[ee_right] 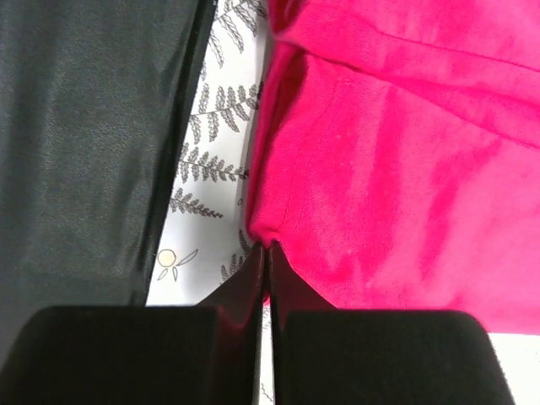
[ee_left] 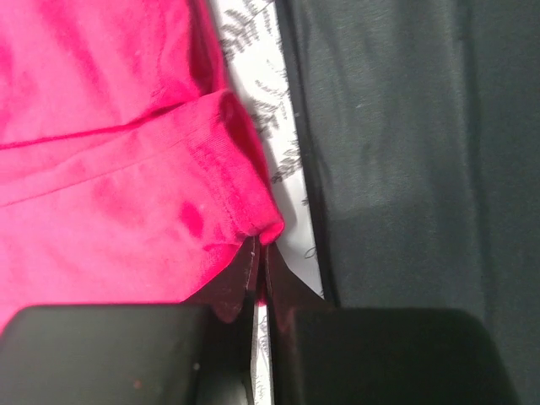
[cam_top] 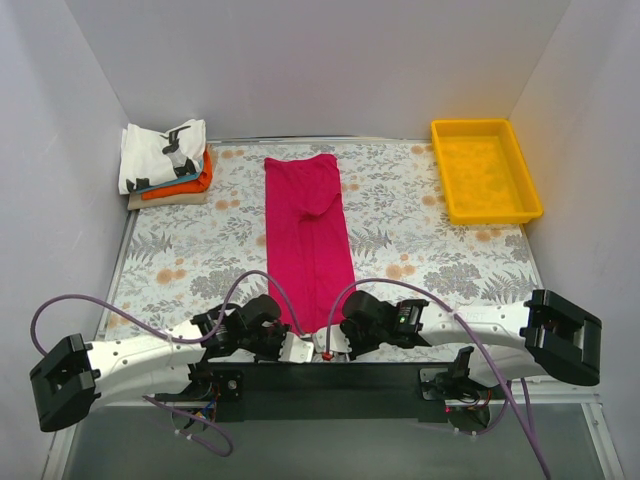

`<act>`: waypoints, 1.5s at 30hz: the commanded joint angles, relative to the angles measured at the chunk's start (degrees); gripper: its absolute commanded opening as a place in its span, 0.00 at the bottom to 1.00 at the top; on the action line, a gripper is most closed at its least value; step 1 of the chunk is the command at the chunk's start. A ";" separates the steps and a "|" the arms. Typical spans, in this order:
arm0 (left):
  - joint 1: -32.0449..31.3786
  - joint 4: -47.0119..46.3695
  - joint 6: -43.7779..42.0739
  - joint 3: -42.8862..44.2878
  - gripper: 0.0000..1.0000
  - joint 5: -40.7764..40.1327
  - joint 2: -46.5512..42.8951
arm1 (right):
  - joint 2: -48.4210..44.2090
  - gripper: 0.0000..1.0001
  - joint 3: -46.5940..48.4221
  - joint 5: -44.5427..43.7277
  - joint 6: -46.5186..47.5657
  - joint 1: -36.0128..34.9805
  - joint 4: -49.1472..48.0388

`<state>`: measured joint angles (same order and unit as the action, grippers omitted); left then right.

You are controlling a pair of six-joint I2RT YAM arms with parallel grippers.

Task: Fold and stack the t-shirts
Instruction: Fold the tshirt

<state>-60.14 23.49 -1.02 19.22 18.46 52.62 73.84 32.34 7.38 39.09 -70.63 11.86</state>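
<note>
A magenta-red t-shirt [cam_top: 308,235], folded into a long narrow strip, runs from the back of the table to its near edge. My left gripper [cam_top: 300,342] is at the strip's near end and is shut on the near left hem corner [ee_left: 253,221]; its fingertips [ee_left: 260,246] pinch the cloth. Just to its right, my right gripper [cam_top: 327,342] is shut on the near right corner [ee_right: 278,221], fingertips [ee_right: 268,250] closed on the fold. At the back left is a stack of folded t-shirts: white with black print [cam_top: 160,150] on top, light blue under it, and orange [cam_top: 188,184] below.
A yellow plastic tray [cam_top: 520,170] stands at the back right. The table has a floral cloth [cam_top: 420,240] and white walls on three sides. The arms' black base bar [cam_top: 330,380] runs along the near edge, close behind both grippers.
</note>
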 commanded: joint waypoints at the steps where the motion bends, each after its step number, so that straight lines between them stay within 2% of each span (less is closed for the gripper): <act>1: 0.37 3.67 2.23 -1.03 0.00 -4.75 -1.72 | -1.15 0.01 -1.23 -2.90 0.02 -0.21 2.72; 9: 0.72 9.12 5.49 5.20 0.00 -0.70 -9.81 | -3.88 0.01 5.62 -1.40 1.07 0.31 8.09; 15: 4.32 7.37 6.73 8.11 0.00 -1.23 -8.50 | -3.53 0.01 7.65 -1.84 5.11 4.70 8.71; 18: 8.27 4.02 5.33 9.16 0.00 -0.62 -7.27 | -3.01 0.01 9.67 -1.40 7.40 7.96 8.80; 21: 15.12 0.96 1.29 9.95 0.00 1.66 -4.90 | -2.04 0.01 11.87 -0.88 10.47 11.47 8.80; 22: 18.53 -1.14 -0.72 10.13 0.00 2.89 -3.76 | -1.60 0.01 12.92 -0.87 11.18 12.26 8.45; 26: 25.40 -8.00 -5.74 11.27 0.00 5.09 1.58 | 1.38 0.01 15.64 -0.26 15.39 17.44 6.95; 31: 31.82 -19.84 -9.70 13.82 0.00 6.33 10.56 | 6.13 0.01 19.33 0.71 20.31 22.19 3.88; 40: 41.06 -32.18 -13.48 21.81 0.00 10.98 27.70 | 20.35 0.01 30.84 3.70 25.15 30.37 -1.04; 45: 43.09 -35.70 -13.93 27.26 0.00 11.42 35.70 | 27.13 0.01 37.96 4.49 26.38 33.10 -2.01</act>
<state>-18.09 -7.14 -13.26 42.57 28.21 86.24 99.00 65.95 10.35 63.24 -38.68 12.69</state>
